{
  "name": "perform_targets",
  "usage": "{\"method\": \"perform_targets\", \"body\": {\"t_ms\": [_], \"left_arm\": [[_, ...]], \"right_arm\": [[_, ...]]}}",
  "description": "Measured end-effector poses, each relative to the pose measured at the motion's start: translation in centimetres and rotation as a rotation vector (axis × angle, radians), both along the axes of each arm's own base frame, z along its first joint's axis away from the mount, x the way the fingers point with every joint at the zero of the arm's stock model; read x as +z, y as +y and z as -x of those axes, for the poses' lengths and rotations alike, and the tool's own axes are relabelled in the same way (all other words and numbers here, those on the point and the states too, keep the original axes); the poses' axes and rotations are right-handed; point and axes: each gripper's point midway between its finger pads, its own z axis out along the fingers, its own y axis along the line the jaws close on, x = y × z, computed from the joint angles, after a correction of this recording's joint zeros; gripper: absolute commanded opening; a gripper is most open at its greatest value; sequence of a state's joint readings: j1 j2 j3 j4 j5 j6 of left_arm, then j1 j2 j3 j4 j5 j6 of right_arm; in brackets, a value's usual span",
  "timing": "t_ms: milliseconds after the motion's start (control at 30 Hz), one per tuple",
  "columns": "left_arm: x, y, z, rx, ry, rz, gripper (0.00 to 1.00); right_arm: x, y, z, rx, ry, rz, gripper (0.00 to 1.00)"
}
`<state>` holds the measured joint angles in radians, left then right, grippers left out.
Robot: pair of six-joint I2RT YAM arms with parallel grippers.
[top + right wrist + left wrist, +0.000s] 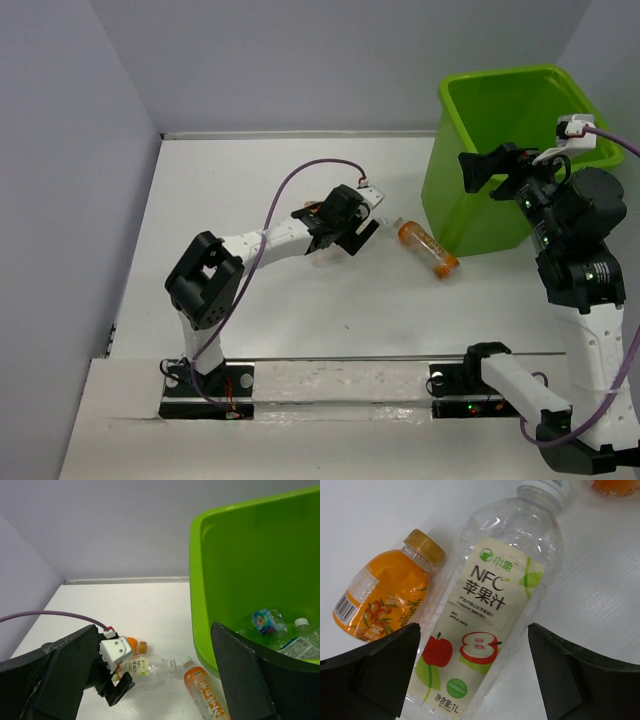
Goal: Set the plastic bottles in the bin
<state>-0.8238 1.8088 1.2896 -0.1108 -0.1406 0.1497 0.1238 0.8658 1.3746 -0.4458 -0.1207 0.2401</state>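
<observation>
Three plastic bottles lie on their sides on the white table, outside the bin. The biggest is a clear bottle with a pale label showing red apples. In the left wrist view it runs from the bottom middle of the frame up to the top, right of centre, cap end uppermost. Just beside it, at the left of that frame, is a small orange bottle with a gold cap; whether the two touch I can't make out. A long orange bottle with a white cap lies right of centre in the overhead view, near the foot of the bin's front wall, and I can't tell if it touches. The bin, lime green, stands at the upper right of the overhead view. The right wrist view shows more bottles on its floor, at the lower right of that frame: a blue-labelled bottle and a white-capped clear bottle beside it. The left gripper hangs over the clear bottle with its jaws wide open, a dark finger on either side of the bottle's lower body, gripping nothing. The right gripper is up by the bin's left wall, jaws spread wide and empty. A purple cable loops above the left arm, left of centre in the overhead view.
</observation>
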Motion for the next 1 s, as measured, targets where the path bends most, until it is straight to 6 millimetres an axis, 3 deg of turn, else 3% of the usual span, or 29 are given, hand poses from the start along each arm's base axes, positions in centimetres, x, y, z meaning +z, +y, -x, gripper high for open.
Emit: {"method": "perform_targets", "body": {"t_ms": [100, 200, 333, 533, 600, 700, 833, 1000], "left_arm": [[-1.7, 0.1, -0.5, -0.012, 0.030, -0.029, 0.99], [-1.7, -0.1, -1.2, -0.023, 0.045, -0.009, 0.95], [-1.7, -0.2, -1.3, -0.031, 0.060, 0.012, 0.65], [-1.4, -0.6, -0.2, -0.036, 0.079, 0.066, 0.57], [-1.4, -0.5, 1.1, -0.039, 0.095, 0.083, 0.61], [-1.5, -0.6, 3.1, -0.037, 0.110, 0.110, 0.78], [-1.6, -1.4, 3.6, -0.011, 0.108, 0.162, 0.96], [-2.1, -1.9, 4.0, 0.016, 0.126, 0.204, 0.99]], "right_arm": [[-0.8, 0.3, 0.2, 0.019, 0.023, 0.000, 1.00], [-0.5, 0.3, 0.8, 0.024, 0.008, -0.002, 1.00], [0.0, 0.7, 1.6, 0.047, -0.008, -0.017, 1.00], [-0.7, 2.8, 2.9, 0.172, 0.013, -0.054, 1.00], [-1.5, 3.6, 3.4, 0.220, 0.036, -0.069, 1.00], [-3.2, 4.7, 4.5, 0.292, 0.076, -0.096, 1.00], [-4.8, 5.5, 5.6, 0.348, 0.114, -0.106, 1.00], [-5.0, 5.8, 6.5, 0.380, 0.117, -0.103, 1.00]]}}
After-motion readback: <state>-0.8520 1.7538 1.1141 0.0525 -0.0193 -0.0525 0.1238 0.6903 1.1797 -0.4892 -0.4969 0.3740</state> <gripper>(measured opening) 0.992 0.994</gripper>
